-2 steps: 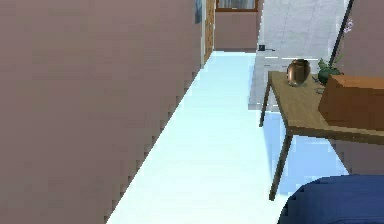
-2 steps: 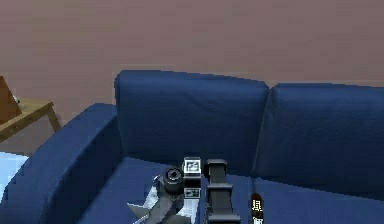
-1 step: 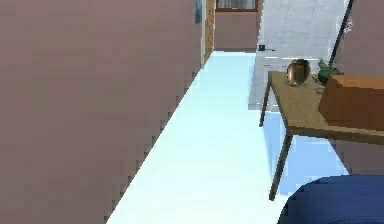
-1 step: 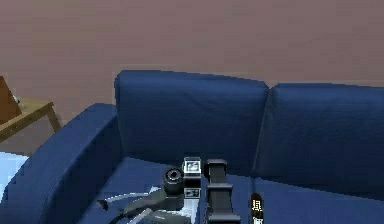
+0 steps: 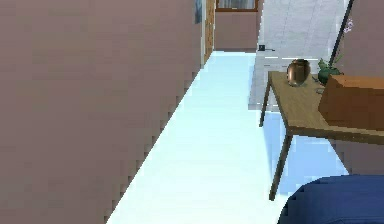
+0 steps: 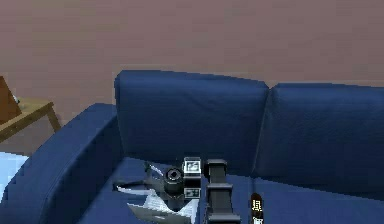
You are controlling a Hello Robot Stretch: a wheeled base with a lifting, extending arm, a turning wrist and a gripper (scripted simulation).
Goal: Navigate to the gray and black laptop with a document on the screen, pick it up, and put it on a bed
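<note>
Two views. Forward: pale floor (image 5: pixel 200 140), mauve wall (image 5: pixel 90 90), wooden table (image 5: pixel 300 108) at right. Arm side: at a navy sofa (image 6: pixel 200 110), the fingers (image 6: pixel 135 185) sit by a pale grey slab (image 6: pixel 152 207), likely the laptop; their grip cannot be told. Pick-up seems in hand; next, lift clear, find a bed.

One wooden table (image 5: pixel 310 112) stands at the right with two of its legs in sight. It bears three things: one round brown pot (image 5: pixel 298 72), one green plant (image 5: pixel 327 72) and one brown box (image 5: pixel 352 100). One wood-framed window or picture is on the wall at the far end of the floor. There is one dark blue sofa (image 6: pixel 70 150) (its near corner lies at the forward view's bottom right) with two back cushions (image 6: pixel 190 115) side by side. At its seat are one dark arm bar (image 6: pixel 218 200), two small white squares (image 6: pixel 192 166) with black marks, and one pale grey thing (image 6: pixel 155 208).
</note>
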